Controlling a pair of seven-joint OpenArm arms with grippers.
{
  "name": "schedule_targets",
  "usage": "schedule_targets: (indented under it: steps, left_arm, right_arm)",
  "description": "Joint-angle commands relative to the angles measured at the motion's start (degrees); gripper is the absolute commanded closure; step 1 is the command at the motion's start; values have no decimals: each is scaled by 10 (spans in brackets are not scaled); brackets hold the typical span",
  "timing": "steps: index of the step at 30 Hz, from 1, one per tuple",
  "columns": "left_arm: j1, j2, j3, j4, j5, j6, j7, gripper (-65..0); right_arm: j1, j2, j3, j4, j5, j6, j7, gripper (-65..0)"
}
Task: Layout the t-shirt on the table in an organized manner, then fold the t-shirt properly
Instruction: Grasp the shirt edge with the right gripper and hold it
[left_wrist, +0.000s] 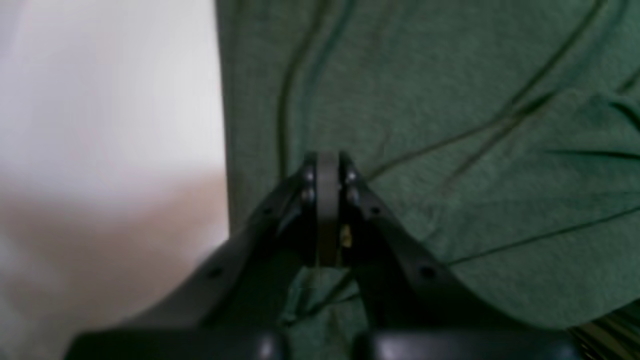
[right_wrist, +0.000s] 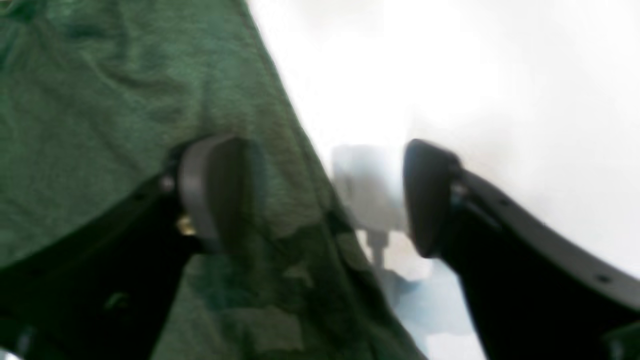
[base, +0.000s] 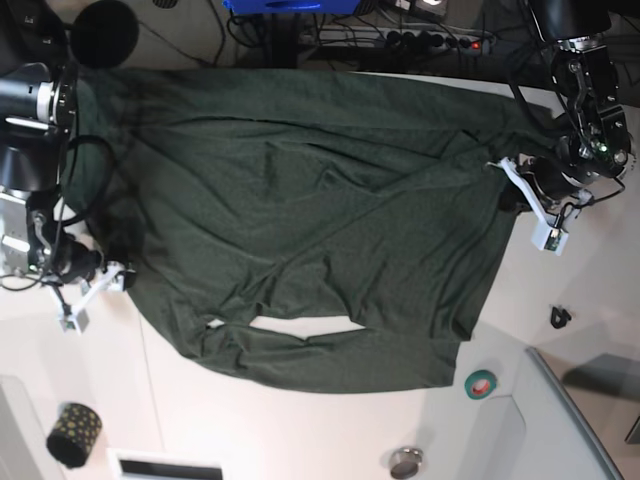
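Note:
The dark green t-shirt (base: 300, 210) lies spread across the white table (base: 300, 430), with its sleeves folded in along the near side. My left gripper (left_wrist: 327, 162) is shut at the shirt's edge (left_wrist: 425, 100), and creases in the cloth run out from its tips. In the base view it is at the shirt's right side (base: 508, 195). My right gripper (right_wrist: 320, 195) is open and straddles the shirt's other edge (right_wrist: 100, 100). One finger (right_wrist: 210, 190) is over the cloth and the other is over bare table (right_wrist: 500, 75). In the base view it is at the left (base: 105, 265).
A green tape roll (base: 481, 383), a small black part (base: 559, 317) and a round metal piece (base: 405, 462) lie near the front right. A dotted black cup (base: 73, 434) stands front left. Cables and a power strip (base: 430, 38) run along the back.

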Motion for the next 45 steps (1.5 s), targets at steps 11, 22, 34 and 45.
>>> schedule_targets:
  steps: [11,22,34,45]
  left_arm:
    - [-45,-15,-1,-55,-6,0,-9,0]
    - [-37,-30,-1,-59,-6,-1,-10,0]
    - [-37,-30,-1,-59,-6,-1,-10,0]
    - [-37,-30,-1,-59,-6,-1,-10,0]
  right_arm:
    - [17,9,2,7,5,3,12,-356]
    - [17,11,6,7,5,3,12,-15]
    - [18,8,6,11,5,3,12,-89]
    - [17,2,3,8,5,3,12,-300]
